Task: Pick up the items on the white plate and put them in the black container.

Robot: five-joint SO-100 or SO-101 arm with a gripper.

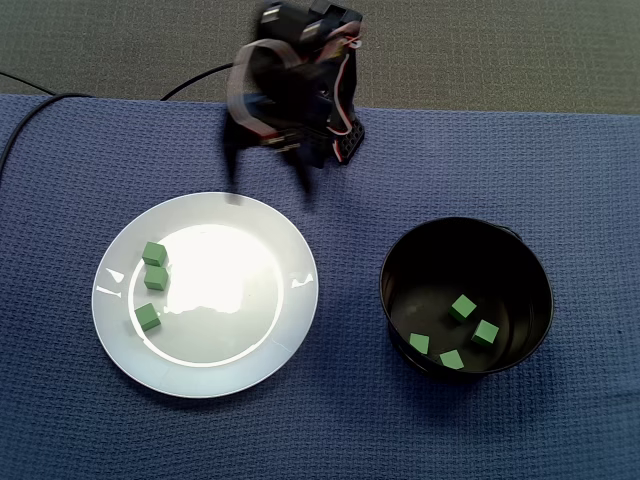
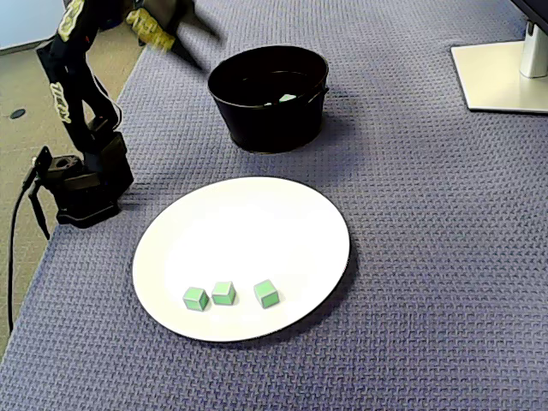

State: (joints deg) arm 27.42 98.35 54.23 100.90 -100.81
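Observation:
Three green cubes lie on the left part of the white plate (image 1: 230, 350): two close together (image 1: 154, 254) (image 1: 156, 278) and one apart (image 1: 148, 318). In the other fixed view they sit in a row near the plate's (image 2: 248, 231) front edge (image 2: 196, 299) (image 2: 223, 293) (image 2: 266, 294). The black container (image 1: 397, 262) (image 2: 265, 124) holds several green cubes (image 1: 462, 307). My gripper (image 1: 268, 182) (image 2: 199, 43) is blurred and open with nothing between its fingers. It hangs in the air over the plate's far rim, close to the arm's base.
A blue woven cloth (image 1: 560, 170) covers the table. The arm's base (image 2: 81, 184) stands at the cloth's edge, with a black cable (image 1: 25, 125) trailing off. A white monitor stand (image 2: 505, 77) sits at one corner.

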